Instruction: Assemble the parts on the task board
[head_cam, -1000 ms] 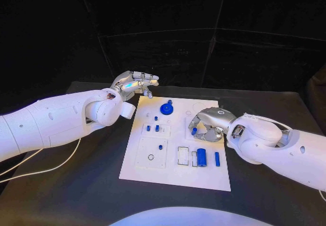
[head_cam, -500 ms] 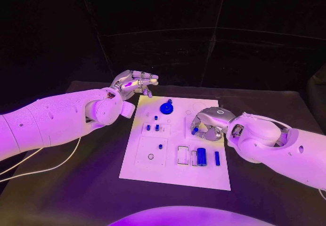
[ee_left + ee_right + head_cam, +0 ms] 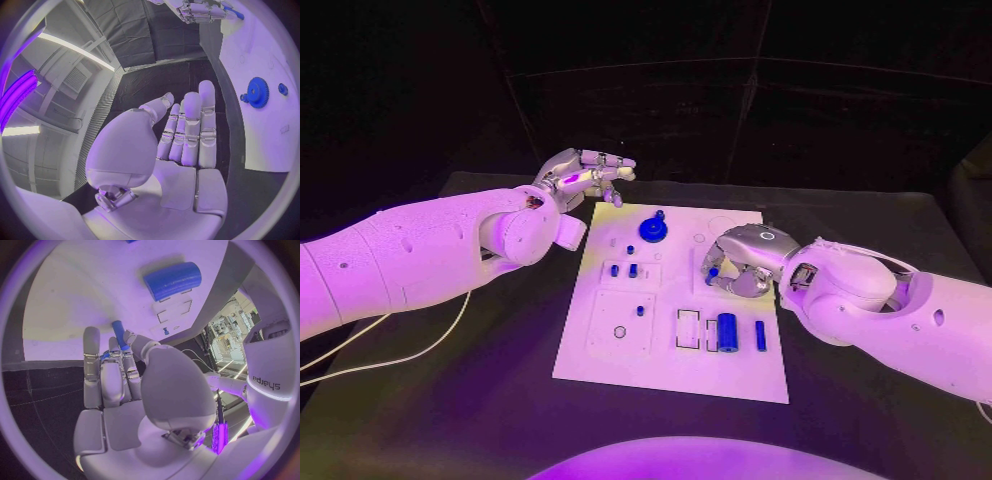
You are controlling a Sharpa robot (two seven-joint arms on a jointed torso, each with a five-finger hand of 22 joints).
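1 blue peg (image 3: pixel 119 333) pinched in right robot hand (image 3: pixel 740 262), partly hidden; left robot hand (image 3: pixel 584 175) empty, fingers apart.

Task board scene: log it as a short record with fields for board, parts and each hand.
board: white task board lying on the black table
parts: blue gear at the far end; blue cylinder and thin blue bar near the front
left hand: off the board's far left corner, fingers holding nothing
right hand: over the board, small blue peg pinched in its fingers
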